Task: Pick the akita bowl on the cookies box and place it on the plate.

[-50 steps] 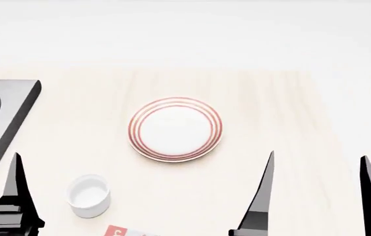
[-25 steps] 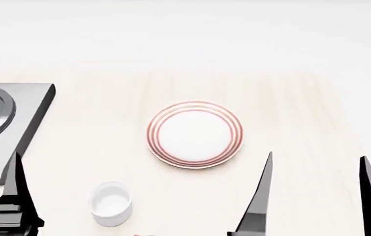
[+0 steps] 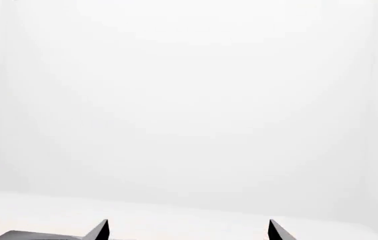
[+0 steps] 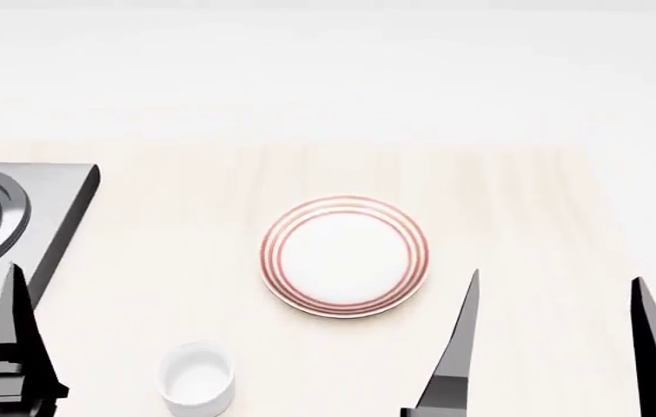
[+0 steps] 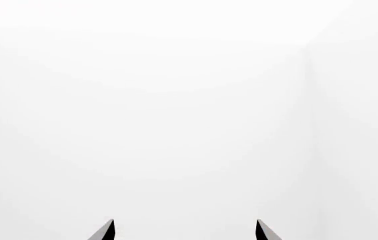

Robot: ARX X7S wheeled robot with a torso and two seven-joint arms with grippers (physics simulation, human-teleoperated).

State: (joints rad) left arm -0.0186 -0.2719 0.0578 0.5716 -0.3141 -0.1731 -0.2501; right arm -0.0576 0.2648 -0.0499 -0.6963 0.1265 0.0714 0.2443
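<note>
The plate (image 4: 345, 256), white with thin red rings, lies flat in the middle of the pale wooden table (image 4: 513, 200) in the head view. The akita bowl and the cookies box are out of view. My right gripper (image 4: 556, 280) is open at the near right of the plate, its two dark fingers wide apart over the table. One finger (image 4: 15, 334) of my left gripper shows at the near left. The left wrist view shows my left gripper (image 3: 188, 226) open and empty. In the right wrist view my right gripper (image 5: 184, 226) is open, facing blank white.
A small plain white cup (image 4: 196, 376) stands near the table's front, left of the plate. A dark stove top (image 4: 26, 230) with ring burners sits at the table's left side. The table's far edge meets a white background.
The head view has shifted: plate, cup and stove first slid right, then down in the picture. A red corner at the bottom edge has left the view. Both grippers stay open.
</note>
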